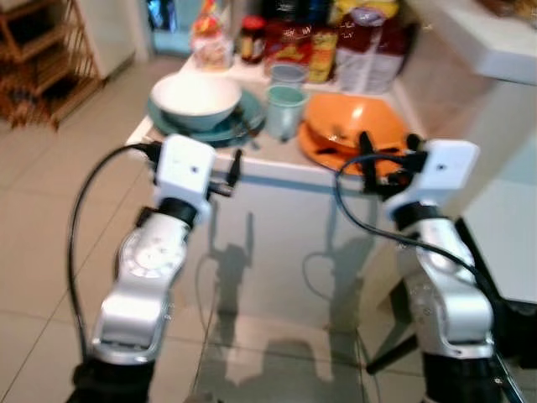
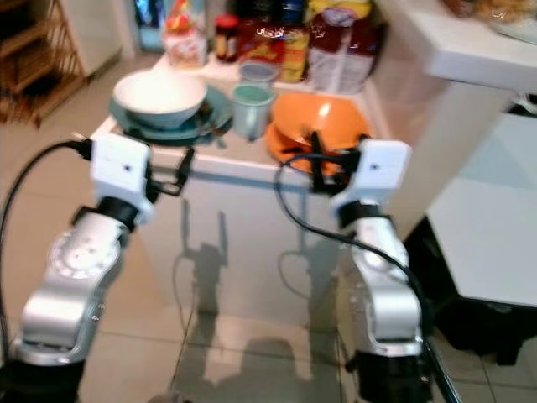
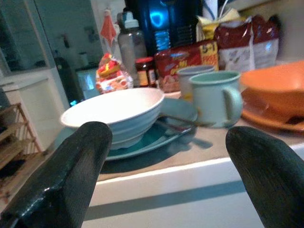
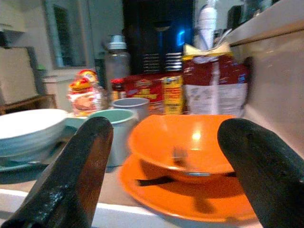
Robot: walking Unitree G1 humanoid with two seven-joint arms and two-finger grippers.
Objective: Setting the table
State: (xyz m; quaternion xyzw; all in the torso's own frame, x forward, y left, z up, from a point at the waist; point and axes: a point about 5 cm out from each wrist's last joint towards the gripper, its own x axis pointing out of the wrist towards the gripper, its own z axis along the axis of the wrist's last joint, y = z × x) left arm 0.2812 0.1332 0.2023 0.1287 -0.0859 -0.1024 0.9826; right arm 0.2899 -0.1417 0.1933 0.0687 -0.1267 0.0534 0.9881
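Note:
A small white table stands straight ahead. On its left side a white bowl rests on a teal plate, and a spoon lies on that plate. A mint mug stands in the middle, with a grey mug behind it. To the right an orange bowl sits on an orange plate, with a fork inside the bowl. My left gripper is open at the table's near edge, facing the white bowl. My right gripper is open just before the orange plate. Both hold nothing.
Food packets, jars and a bottle crowd the back of the table. A white counter rises at the right, with a lower white surface beside my right arm. A wooden rack stands far left on the tiled floor.

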